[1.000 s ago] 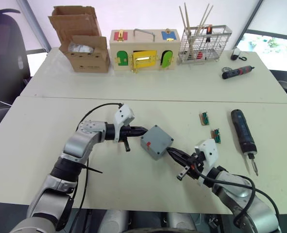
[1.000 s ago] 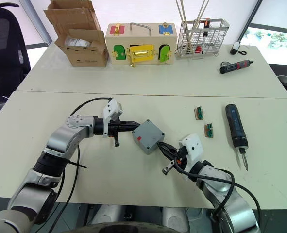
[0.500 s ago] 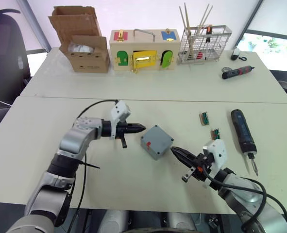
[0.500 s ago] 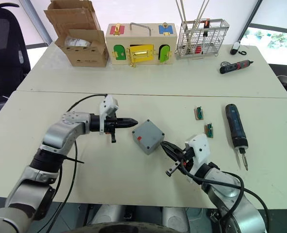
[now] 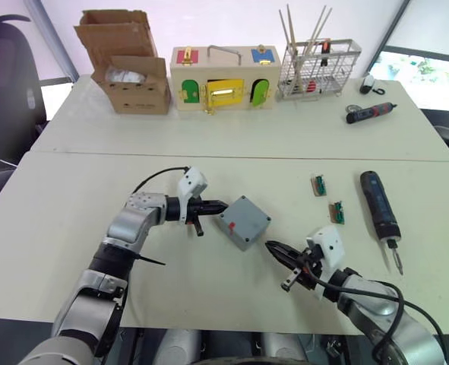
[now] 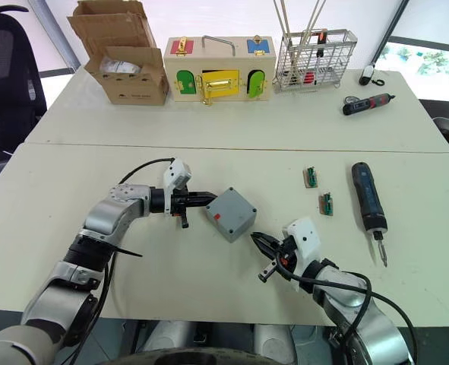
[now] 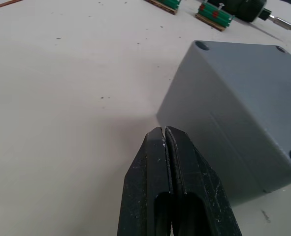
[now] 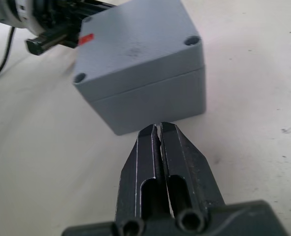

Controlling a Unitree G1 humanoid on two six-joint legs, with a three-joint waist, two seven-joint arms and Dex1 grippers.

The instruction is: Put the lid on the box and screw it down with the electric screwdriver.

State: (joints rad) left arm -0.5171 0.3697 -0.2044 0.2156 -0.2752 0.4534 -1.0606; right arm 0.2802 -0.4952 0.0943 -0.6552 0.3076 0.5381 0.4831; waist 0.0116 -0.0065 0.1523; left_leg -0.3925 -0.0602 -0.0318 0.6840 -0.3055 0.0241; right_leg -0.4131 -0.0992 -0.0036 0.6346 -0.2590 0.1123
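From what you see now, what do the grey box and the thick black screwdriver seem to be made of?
The grey box looks like moulded plastic with a matte finish: even grey colour, soft rounded edges, recessed screw holes at the corners, a seam where the lid sits. The electric screwdriver seems to have a black, slightly glossy plastic body, possibly rubber-coated, ending in a thin shiny metal bit.

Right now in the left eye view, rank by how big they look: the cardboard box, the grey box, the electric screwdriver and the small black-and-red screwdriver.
1. cardboard box, though it sits farthest back
2. grey box
3. electric screwdriver, longer than the grey box but slimmer, so those two are close
4. black-and-red screwdriver, also far back
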